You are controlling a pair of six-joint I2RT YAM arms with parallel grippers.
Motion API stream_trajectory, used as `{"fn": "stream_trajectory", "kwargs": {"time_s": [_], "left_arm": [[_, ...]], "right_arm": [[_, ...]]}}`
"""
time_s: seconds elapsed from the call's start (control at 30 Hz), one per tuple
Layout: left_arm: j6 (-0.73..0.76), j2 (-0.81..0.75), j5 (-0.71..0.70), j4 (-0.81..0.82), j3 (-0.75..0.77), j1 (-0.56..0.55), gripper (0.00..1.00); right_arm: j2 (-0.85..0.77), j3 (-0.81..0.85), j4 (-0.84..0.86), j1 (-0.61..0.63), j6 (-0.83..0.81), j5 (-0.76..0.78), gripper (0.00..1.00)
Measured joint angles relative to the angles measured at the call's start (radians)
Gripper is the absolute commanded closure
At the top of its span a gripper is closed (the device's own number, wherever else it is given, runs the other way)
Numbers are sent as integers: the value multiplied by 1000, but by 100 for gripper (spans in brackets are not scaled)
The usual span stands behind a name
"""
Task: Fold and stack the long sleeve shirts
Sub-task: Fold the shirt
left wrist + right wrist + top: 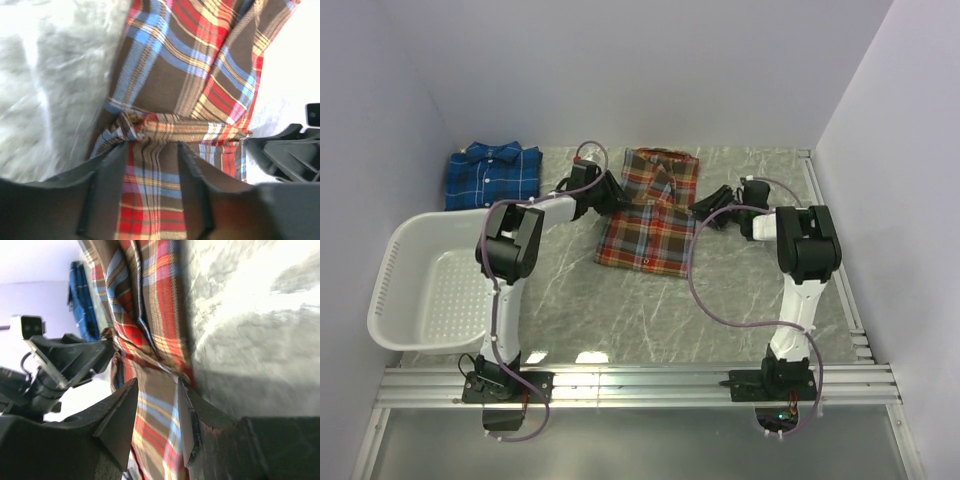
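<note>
Grey marble table [740, 300], seen from above: the red-orange plaid shirt [650, 225] lies mid-table, with the blue plaid shirt [492, 175] well apart to its left. Left wrist view: the left gripper [152, 150], fingers spread, hangs over the red-orange shirt's bunched left edge. Right wrist view: the right gripper [156, 387], fingers spread, sits at its right edge.

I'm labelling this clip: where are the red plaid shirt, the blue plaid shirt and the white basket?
red plaid shirt [650, 225], top external view, its lower front panel.
blue plaid shirt [492, 178], top external view, middle of its front.
white basket [450, 295], top external view, its bare perforated floor.
</note>
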Motion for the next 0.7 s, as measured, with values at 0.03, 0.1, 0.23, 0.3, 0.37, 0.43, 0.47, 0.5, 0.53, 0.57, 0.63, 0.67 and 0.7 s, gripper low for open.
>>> {"fn": "stream_trajectory", "kwargs": {"time_s": [0.03,0.1,0.23,0.3,0.37,0.43,0.47,0.5,0.53,0.57,0.63,0.67,0.7], "left_arm": [[2,-18,-3,2,-18,2,42],[8,-67,-15,-10,-52,3,40],[27,-199,-68,-82,-89,3,39],[44,-290,-114,-127,-110,-2,39],[53,-371,-150,-170,-135,-8,39],[60,-426,-174,-206,-161,-16,40],[65,-446,-186,-227,-176,-23,40],[67,-457,-194,-248,-191,-29,41],[68,-463,-205,-267,-213,-38,42],[70,-463,-211,-285,-231,-45,44],[69,-460,-214,-316,-282,-60,45],[67,-457,-214,-339,-311,-66,46],[65,-449,-211,-362,-336,-73,48]], "right_arm": [[-20,0,-25,-2,-15,6,55],[-84,0,-103,-5,-57,28,55],[-247,8,-241,40,-146,64,55],[-321,21,-305,96,-198,87,55],[-374,35,-372,168,-248,121,54],[-413,43,-446,251,-294,171,54],[-425,43,-482,297,-311,197,54],[-433,42,-515,337,-324,220,53],[-436,41,-544,373,-334,239,53],[-436,38,-568,399,-341,253,53],[-435,20,-612,433,-350,278,53],[-434,10,-628,439,-352,286,53],[-430,-2,-649,441,-353,294,53]]}}
